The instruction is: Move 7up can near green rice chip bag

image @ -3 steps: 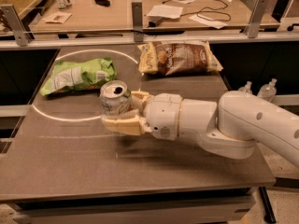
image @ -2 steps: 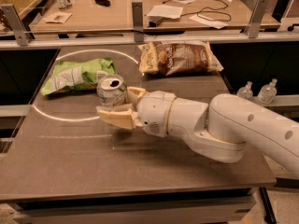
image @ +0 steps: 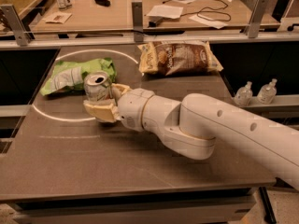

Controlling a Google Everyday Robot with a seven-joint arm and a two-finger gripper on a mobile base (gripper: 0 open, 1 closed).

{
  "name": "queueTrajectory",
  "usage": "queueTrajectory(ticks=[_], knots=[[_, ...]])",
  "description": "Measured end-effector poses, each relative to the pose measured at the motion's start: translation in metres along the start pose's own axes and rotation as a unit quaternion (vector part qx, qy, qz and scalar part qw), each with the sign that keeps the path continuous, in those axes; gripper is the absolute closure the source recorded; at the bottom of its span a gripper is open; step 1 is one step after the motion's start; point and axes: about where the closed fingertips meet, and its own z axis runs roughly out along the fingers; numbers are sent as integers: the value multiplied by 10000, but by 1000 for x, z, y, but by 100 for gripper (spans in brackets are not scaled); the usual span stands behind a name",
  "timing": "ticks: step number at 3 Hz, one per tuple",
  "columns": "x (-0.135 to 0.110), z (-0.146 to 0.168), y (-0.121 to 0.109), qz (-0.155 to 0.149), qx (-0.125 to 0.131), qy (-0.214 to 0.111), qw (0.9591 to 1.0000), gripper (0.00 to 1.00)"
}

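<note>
The 7up can (image: 97, 87), silver-topped with a pale label, stands upright between the fingers of my gripper (image: 105, 101), which is shut on it. The can is just right of and in front of the green rice chip bag (image: 74, 75), a crinkled light-green bag lying flat at the table's left rear. My white arm reaches in from the right across the table's middle. The can's lower part is hidden by the fingers.
A brown and cream chip bag (image: 180, 57) lies at the table's rear centre-right. A white circle line (image: 56, 117) is marked on the dark table (image: 84, 167). Two small clear bottles (image: 256, 93) stand off the right edge. A metal rail (image: 140, 36) runs behind.
My gripper has carried the can leftward, closer to the green bag; the arm has stretched further across the table.
</note>
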Motion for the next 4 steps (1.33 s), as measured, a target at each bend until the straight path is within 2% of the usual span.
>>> queueTrajectory(ticks=[1, 2, 4], knots=[[7, 18, -14, -152, 34, 104, 9998, 100], [23, 19, -44, -171, 214, 241, 9993, 100], [22, 18, -53, -178, 264, 267, 9991, 100]])
